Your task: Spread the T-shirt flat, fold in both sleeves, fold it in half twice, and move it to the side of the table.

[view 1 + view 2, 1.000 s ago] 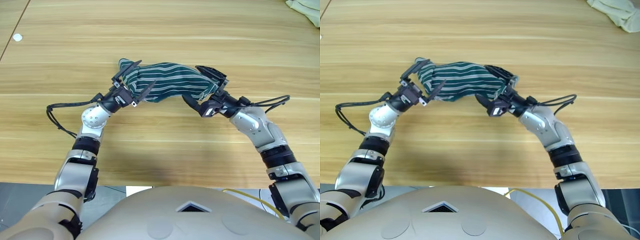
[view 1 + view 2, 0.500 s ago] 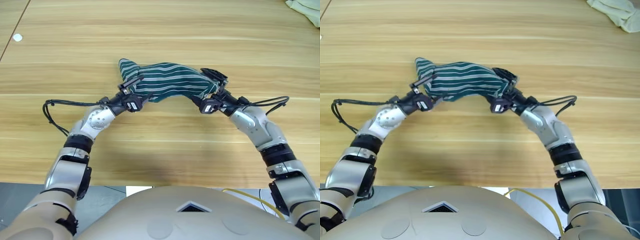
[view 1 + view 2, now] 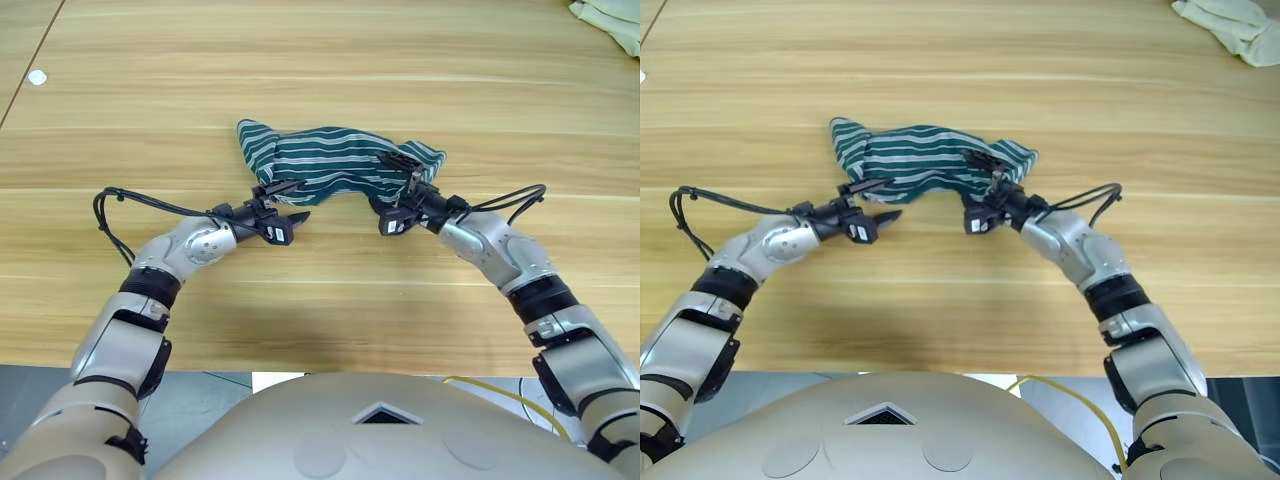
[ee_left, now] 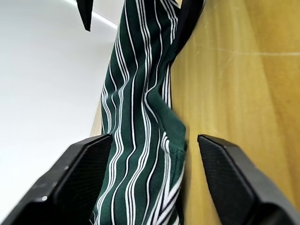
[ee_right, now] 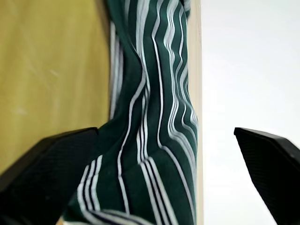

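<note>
The green T-shirt (image 3: 330,165) with white stripes lies bunched in a long roll on the wooden table (image 3: 320,290). My left gripper (image 3: 303,198) is open at the shirt's near left edge, low over the table. In the left wrist view the striped cloth (image 4: 140,117) runs between its black fingers (image 4: 79,173). My right gripper (image 3: 376,178) is open at the shirt's near right end. In the right wrist view the cloth (image 5: 150,140) lies between its wide-apart fingers (image 5: 47,164). Neither gripper pinches the cloth.
A pale crumpled cloth (image 3: 608,18) lies at the table's far right corner. A small white spot (image 3: 37,76) marks the far left. Bare wood stretches on all sides of the shirt, and the table's front edge (image 3: 260,368) is close to me.
Both grippers have lowered, from around the shirt's ends to its near edge. The shirt has settled flatter on the table.
</note>
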Tool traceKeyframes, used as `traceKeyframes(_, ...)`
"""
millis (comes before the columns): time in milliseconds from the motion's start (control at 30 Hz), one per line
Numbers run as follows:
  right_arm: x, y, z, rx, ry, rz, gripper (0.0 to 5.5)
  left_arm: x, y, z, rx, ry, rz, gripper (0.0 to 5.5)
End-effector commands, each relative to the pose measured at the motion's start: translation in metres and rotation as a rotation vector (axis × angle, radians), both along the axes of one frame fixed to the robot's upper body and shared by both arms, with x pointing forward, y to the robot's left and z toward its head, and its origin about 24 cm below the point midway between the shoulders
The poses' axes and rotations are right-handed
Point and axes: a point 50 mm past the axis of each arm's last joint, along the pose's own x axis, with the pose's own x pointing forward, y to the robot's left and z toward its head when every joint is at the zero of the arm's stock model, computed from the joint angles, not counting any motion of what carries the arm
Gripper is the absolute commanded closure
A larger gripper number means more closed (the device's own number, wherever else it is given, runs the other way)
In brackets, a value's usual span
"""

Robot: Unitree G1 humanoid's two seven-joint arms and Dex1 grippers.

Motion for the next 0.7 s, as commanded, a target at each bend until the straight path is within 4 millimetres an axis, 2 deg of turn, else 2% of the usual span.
traceKeyframes(33,-0.013,-0.003,0.005,-0.01,0.038,0.044,0.12,-0.019,0.002,-0.002,-0.018,0.082,-0.075,2.1)
traceKeyframes(200,-0.02,-0.001,0.014,0.052,0.046,0.062,0.12,-0.026,-0.001,0.027,-0.215,0.069,-0.12,2.1)
traceKeyframes(367,-0.019,-0.006,0.023,0.073,0.024,0.043,0.12,-0.018,0.007,0.048,-0.302,-0.01,-0.078,2.1)
traceKeyframes(433,-0.019,-0.007,0.028,0.086,0.01,0.041,0.12,-0.007,0.01,0.056,-0.321,-0.08,-0.022,2.1)
traceKeyframes(500,-0.018,-0.009,0.032,0.09,-0.01,0.028,0.12,0.005,0.012,0.058,-0.289,-0.126,0.043,2.1)
traceKeyframes(700,-0.01,-0.015,0.037,0.074,-0.05,-0.022,0.12,0.014,0.015,0.046,-0.183,-0.125,0.102,2.1)
